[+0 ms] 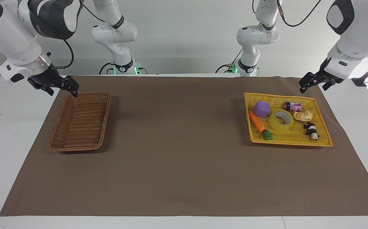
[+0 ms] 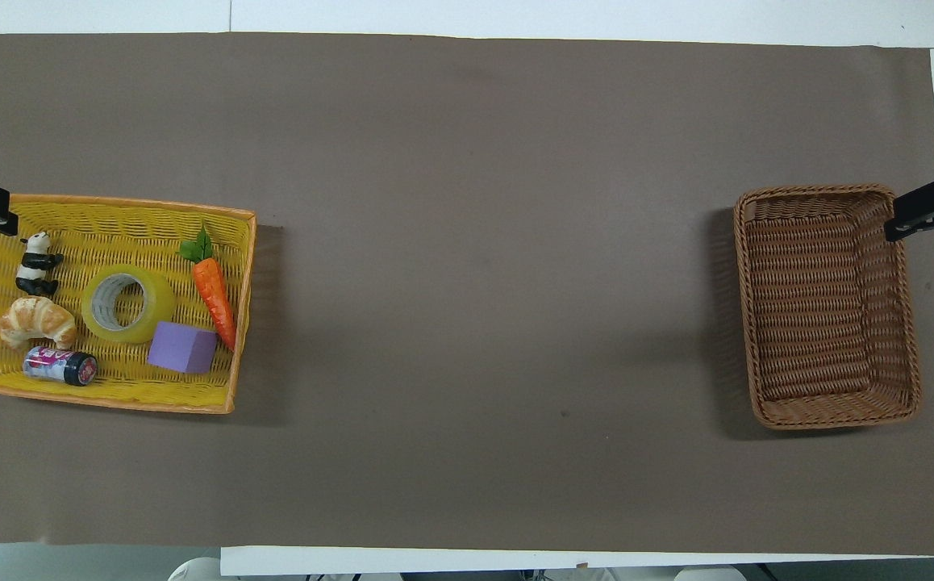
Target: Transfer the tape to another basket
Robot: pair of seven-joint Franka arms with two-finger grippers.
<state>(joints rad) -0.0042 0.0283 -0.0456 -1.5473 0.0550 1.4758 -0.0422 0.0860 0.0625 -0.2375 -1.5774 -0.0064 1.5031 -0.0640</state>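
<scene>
Tape [image 1: 281, 120] is lying flat, its hole facing up, in the middle of the yellow basket [image 1: 325, 140] at the left arm's end of the table. It is being crowded there: the purple block [image 1: 262, 109] is sitting just beside it, the carrot [image 1: 257, 122] is lying along the side toward the table's middle, and the croissant [image 1: 303, 115], the can [image 1: 293, 106] and the panda figure [image 1: 311, 130] are lying on its remaining sides. Being a ring, it is offering no long axis; a grasp across its wall, one finger down the core, is judged the likeliest.

The left gripper [image 1: 316, 82] is being held in the air over the corner of the yellow basket farthest from the robots, at the table's outer edge, so the tape is lying inward and toward the robots from it. This arm is clearly the nearer one. Its fingers are standing apart and nothing is being held or touched.

The right gripper [image 1: 54, 85] is waiting over the rim of the brown basket [image 1: 81, 120], well apart from the tape. Its fingers are likewise spread, with nothing between them. The brown basket is holding nothing, and the task is judged not yet begun.
</scene>
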